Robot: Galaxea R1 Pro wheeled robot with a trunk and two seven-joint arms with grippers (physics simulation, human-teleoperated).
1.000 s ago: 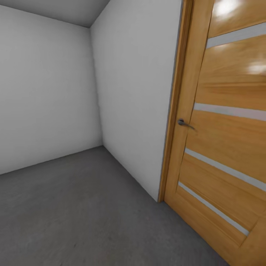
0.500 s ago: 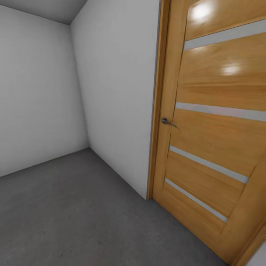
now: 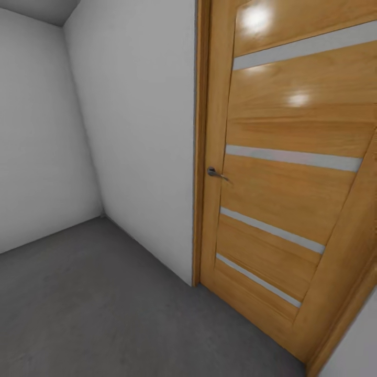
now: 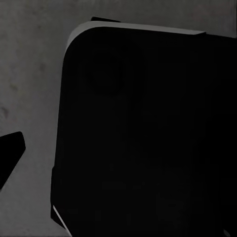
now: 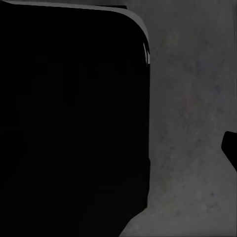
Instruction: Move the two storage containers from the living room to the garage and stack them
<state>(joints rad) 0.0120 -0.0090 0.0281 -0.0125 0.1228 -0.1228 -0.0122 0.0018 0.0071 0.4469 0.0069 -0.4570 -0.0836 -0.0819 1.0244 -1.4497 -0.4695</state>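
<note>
The head view looks into a corner of the garage: two plain white walls (image 3: pixel 136 131) meet at the left, and the dark grey, rough floor (image 3: pixel 94 309) spreads across the lower part of the picture. At the right stands a light-wood door (image 3: pixel 293 193) in a matching frame, crossed by four pale horizontal strips and carrying a small grey lever handle (image 3: pixel 214 173) near its left edge. Bright spots of reflected light sit on the door's upper panels. The door is shut against its frame, and the frame's foot meets the grey floor just beside the end of the white wall.

In the left wrist view, a large black rounded-corner body (image 4: pixel 143 138) lies over the same grey concrete-like surface, and a dark wedge (image 4: pixel 10 153) pokes in at one edge; whether that wedge is a fingertip cannot be told. In the right wrist view, a similar black rounded block (image 5: pixel 69 118) covers much of the grey floor, with a small dark tip (image 5: pixel 231 148) at the edge. Whether either gripper's fingers are apart or together cannot be told from these pictures. No writing or label can be read anywhere.
</note>
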